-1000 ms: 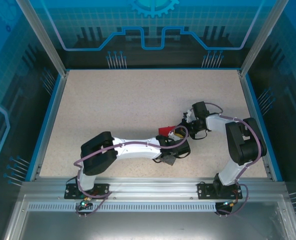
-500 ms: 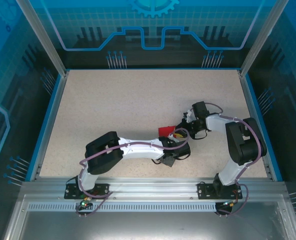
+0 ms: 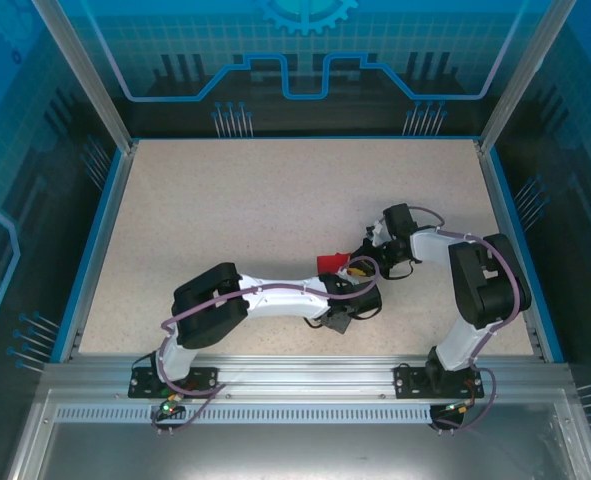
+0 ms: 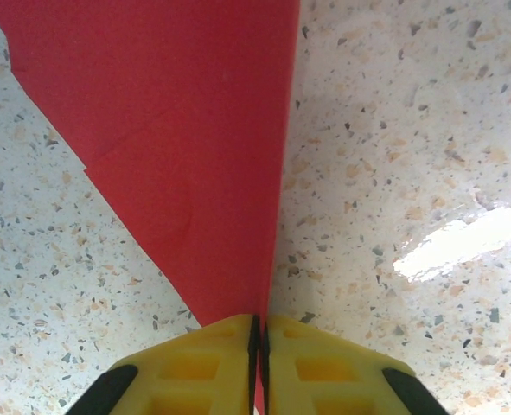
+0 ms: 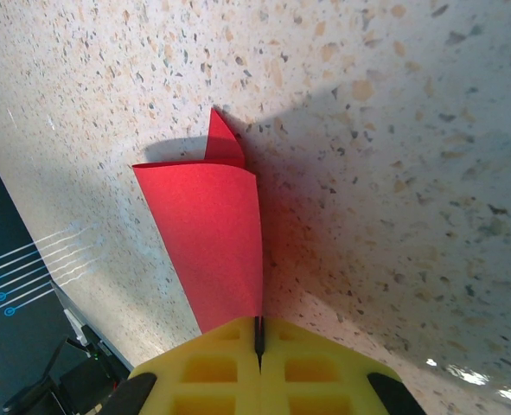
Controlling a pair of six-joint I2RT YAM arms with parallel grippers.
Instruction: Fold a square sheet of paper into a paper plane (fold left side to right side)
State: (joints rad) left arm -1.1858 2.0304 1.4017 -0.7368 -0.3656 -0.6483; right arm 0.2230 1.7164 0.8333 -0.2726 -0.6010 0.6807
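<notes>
we log left claw (image 4: 258, 324) still closing and right claw (image 5: 258, 324) pinched shut on red paper (image 3: 330, 263) — small patch overhead, curled fold at right wrist.

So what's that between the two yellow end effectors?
The folded red paper. The left end effector is closing on an edge of it and the right end effector pinches an edge, seen in the wrist views; the top view shows red between them.
</notes>
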